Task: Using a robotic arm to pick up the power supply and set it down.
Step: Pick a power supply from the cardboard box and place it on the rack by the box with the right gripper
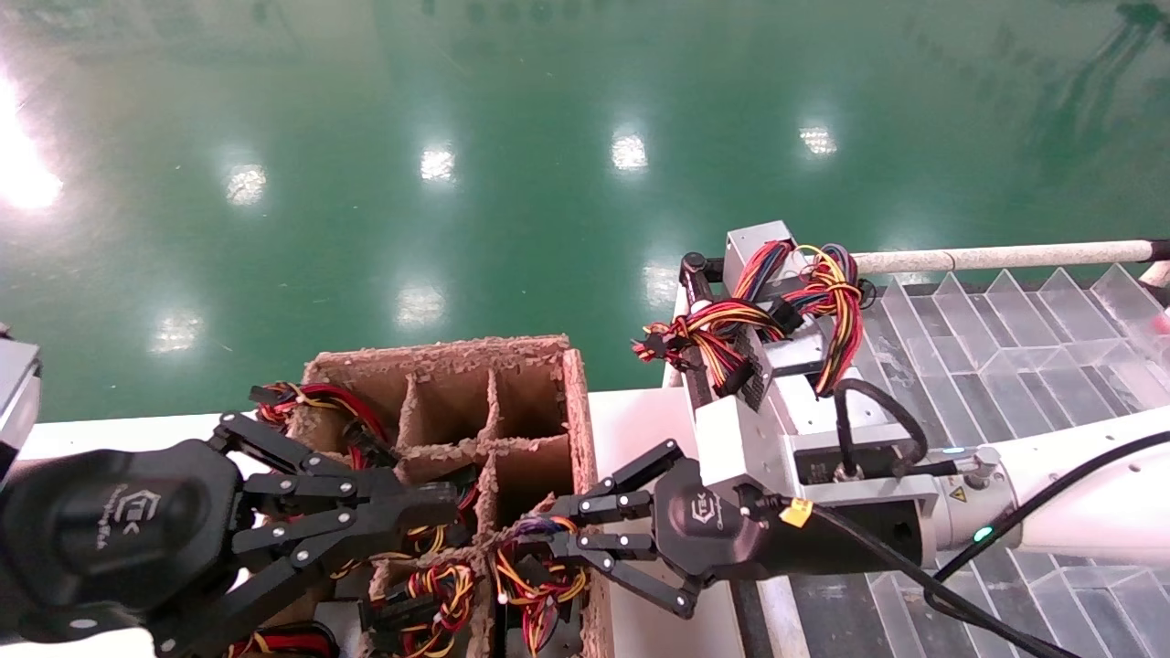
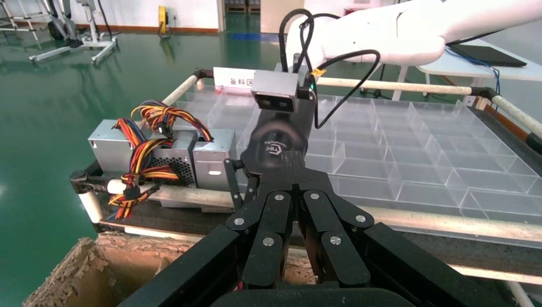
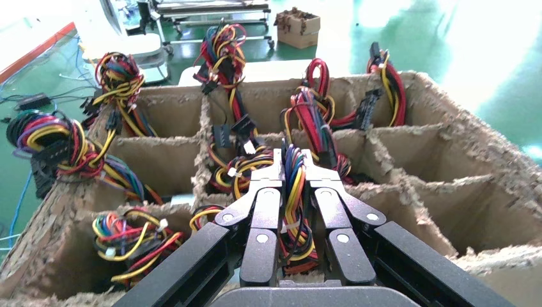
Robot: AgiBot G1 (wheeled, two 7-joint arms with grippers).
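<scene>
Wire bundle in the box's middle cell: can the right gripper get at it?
Likely yes: the right gripper sits over the open-topped cardboard box, fingertips pinching the wire bundle; the dividers stand clear of them.
</scene>
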